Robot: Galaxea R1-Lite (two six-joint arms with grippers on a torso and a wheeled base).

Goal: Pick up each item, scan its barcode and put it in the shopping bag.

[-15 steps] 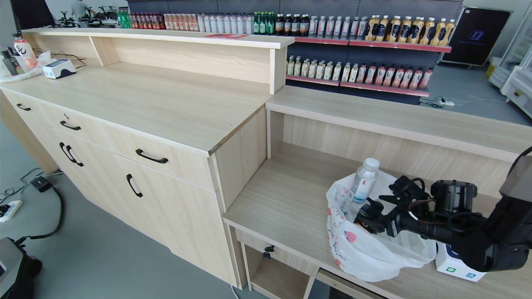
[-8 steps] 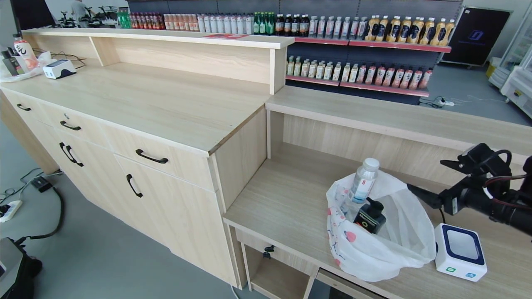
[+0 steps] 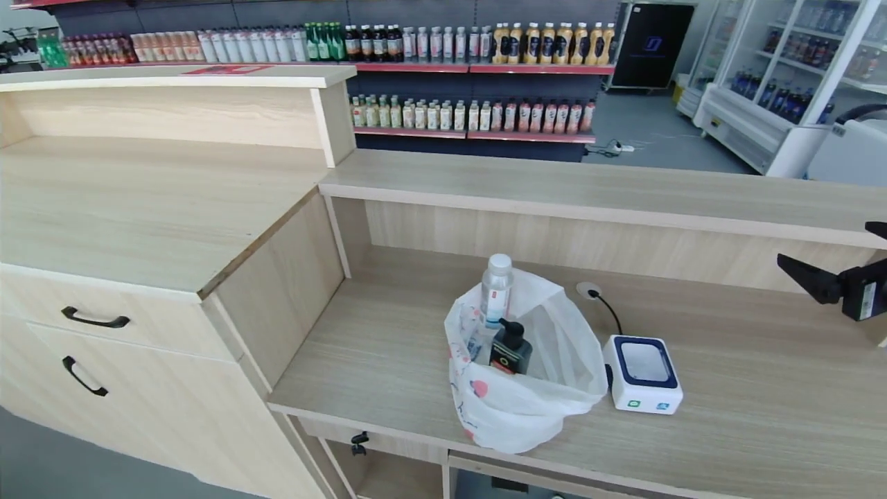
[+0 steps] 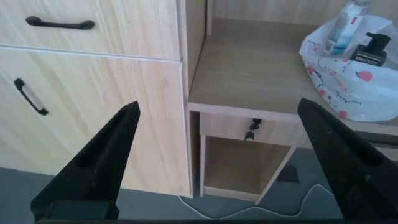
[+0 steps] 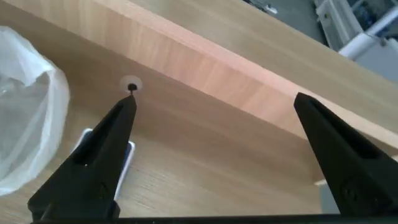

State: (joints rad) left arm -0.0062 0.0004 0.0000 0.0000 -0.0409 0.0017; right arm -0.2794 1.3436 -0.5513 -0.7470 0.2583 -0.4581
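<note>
A white shopping bag [image 3: 533, 398] with red prints stands open on the lower counter [image 3: 748, 402]. Inside it are a clear water bottle [image 3: 496, 287] and a black pump bottle [image 3: 511, 348], both upright. A white scanner [image 3: 642, 374] with a blue rim sits just right of the bag. My right gripper [image 3: 842, 255] hangs open and empty above the counter's far right end, well away from the bag. In its own view the right gripper [image 5: 214, 102] faces the counter's back wall. My left gripper [image 4: 217, 109] is open and empty, low in front of the cabinet, with the bag [image 4: 354, 84] off to one side.
A taller counter [image 3: 138, 208] with drawers [image 3: 97, 320] rises left of the lower one. A raised ledge [image 3: 589, 190] runs along the back. The scanner's cable enters a hole [image 3: 589, 290] behind the bag. Drink shelves [image 3: 471, 69] and a fridge [image 3: 776, 83] stand beyond.
My right gripper let go of the black pump bottle in the bag and drew back to the right. The head camera turned right, so the whole picture shifted left.
</note>
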